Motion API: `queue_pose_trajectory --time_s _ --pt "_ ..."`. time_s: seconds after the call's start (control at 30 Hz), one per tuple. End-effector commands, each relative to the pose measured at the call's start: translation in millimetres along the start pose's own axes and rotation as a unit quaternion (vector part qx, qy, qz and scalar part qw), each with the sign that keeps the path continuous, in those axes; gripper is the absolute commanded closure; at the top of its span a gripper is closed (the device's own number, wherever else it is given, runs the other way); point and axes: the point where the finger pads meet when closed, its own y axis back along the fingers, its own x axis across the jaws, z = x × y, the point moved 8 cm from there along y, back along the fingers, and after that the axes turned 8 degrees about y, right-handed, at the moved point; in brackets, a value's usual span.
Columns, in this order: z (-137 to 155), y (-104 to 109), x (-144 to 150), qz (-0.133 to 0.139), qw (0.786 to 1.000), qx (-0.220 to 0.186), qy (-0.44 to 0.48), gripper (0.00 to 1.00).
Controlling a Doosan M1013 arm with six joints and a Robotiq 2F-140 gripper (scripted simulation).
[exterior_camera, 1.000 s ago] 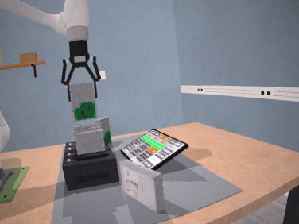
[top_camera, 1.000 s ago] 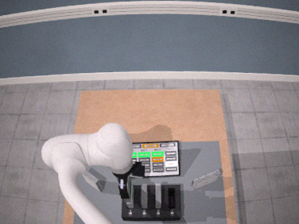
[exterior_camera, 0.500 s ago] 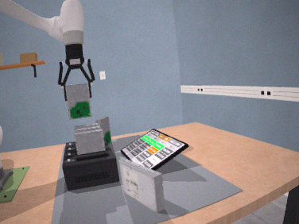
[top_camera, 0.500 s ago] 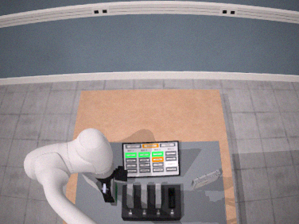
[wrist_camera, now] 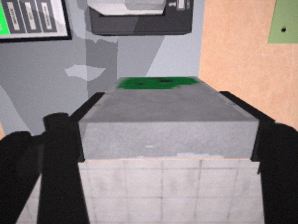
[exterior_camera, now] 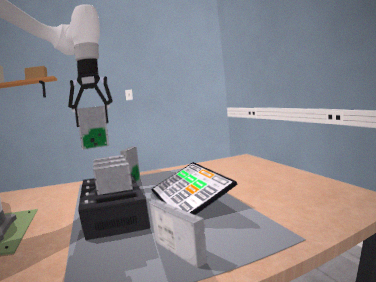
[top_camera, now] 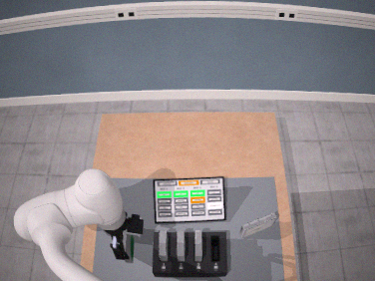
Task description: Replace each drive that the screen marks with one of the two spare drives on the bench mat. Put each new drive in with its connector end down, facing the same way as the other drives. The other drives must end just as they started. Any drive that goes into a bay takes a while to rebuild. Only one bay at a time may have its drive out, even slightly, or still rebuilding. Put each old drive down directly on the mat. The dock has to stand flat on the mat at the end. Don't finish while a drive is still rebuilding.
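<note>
Gripper (top_camera: pixel 127 239) (exterior_camera: pixel 93 121) (wrist_camera: pixel 161 106) closed on a green-boarded drive (exterior_camera: pixel 93 117) (wrist_camera: pixel 167 140), raised above the mat (top_camera: pixel 256 254) (exterior_camera: pixel 240 237) (wrist_camera: pixel 30 75). Top view, from the drive dock (top_camera: pixel 189 269) (exterior_camera: pixel 115 220) (wrist_camera: pixel 145 26): gripper at 10 o'clock, status screen (top_camera: pixel 189 217) (exterior_camera: pixel 194 187) (wrist_camera: pixel 30 38) at 12, pale drive (top_camera: pixel 259 225) (exterior_camera: pixel 178 234) at 2. Three drives (top_camera: pixel 181 244) (exterior_camera: pixel 112 176) stand docked.

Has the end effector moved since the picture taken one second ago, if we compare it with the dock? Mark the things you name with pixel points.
Yes. In the top view, the end effector (top_camera: pixel 127 238) (exterior_camera: pixel 93 122) (wrist_camera: pixel 161 106) overlapped the dock's (top_camera: pixel 189 271) (exterior_camera: pixel 115 221) (wrist_camera: pixel 150 26) left end; now it is farther left, beyond that end.
</note>
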Motion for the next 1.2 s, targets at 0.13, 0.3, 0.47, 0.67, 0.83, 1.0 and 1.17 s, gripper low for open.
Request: queue_pose_trajectory --time_s 0.13,0.3,0.47,0.67,0.83,1.0,1.17 --pt "19 1 7 0.0 1.0 0.0 0.0 0.9" --pt "30 1 11 0.0 1.0 0.0 0.0 0.9" --pt "38 1 15 0.0 1.0 0.0 0.0 0.9" --pt "43 1 17 0.0 1.0 0.0 0.0 0.9" --pt "47 1 19 0.0 1.0 0.0 0.0 0.9" --pt "49 1 20 0.0 1.0 0.0 0.0 0.9" --pt "49 1 21 0.0 1.0 0.0 0.0 0.9"
